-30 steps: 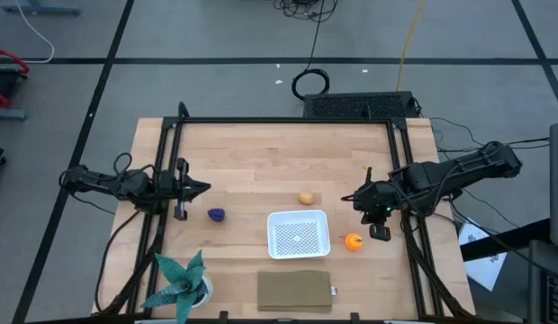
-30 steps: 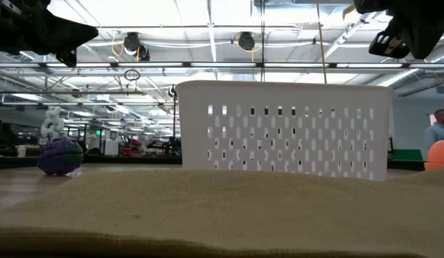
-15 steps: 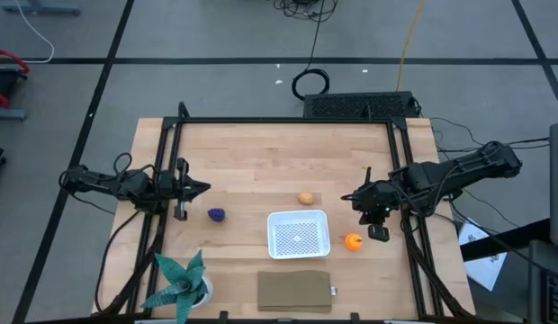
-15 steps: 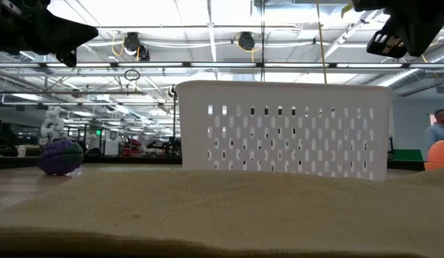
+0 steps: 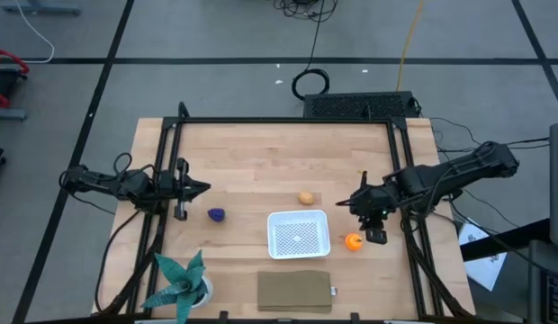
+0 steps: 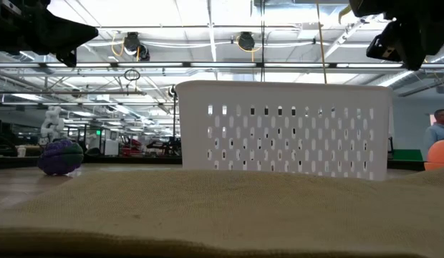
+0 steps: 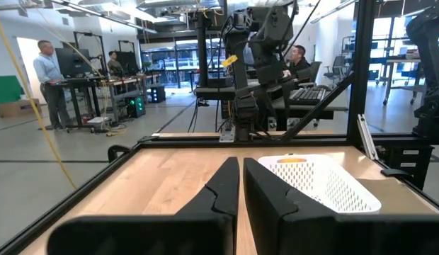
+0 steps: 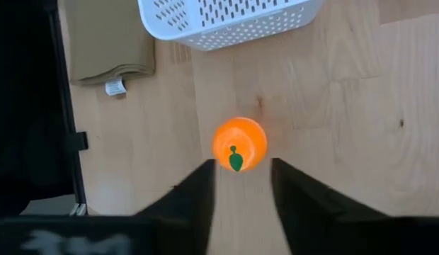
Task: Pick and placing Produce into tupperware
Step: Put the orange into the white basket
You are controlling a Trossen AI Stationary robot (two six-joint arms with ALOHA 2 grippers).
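Observation:
The bright orange piece (image 5: 353,241) (image 8: 239,145) rests on the table just right of the white tupperware (image 5: 298,233) (image 6: 283,129). My right gripper (image 5: 358,209) (image 8: 244,168) hangs above it, open and tipped downward, with one finger to each side of the piece in the right wrist view and touching nothing. The dark purple piece (image 5: 216,214) (image 6: 61,156) lies left of the tupperware. The tan-yellow piece (image 5: 306,198) lies just beyond its far edge. My left gripper (image 5: 202,188) (image 7: 241,185) waits shut above the table's left side.
A flat tan slab (image 5: 295,291) (image 6: 222,208) lies at the near edge in front of the tupperware. A teal spiky plant in a white pot (image 5: 182,283) stands at the near left corner. Black frame rails (image 5: 171,162) run along the table's sides. People stand in the room beyond.
My right gripper has edged a little toward the table's left and near edge, closer over the orange piece. Its fingers have opened. Nothing on the table has moved.

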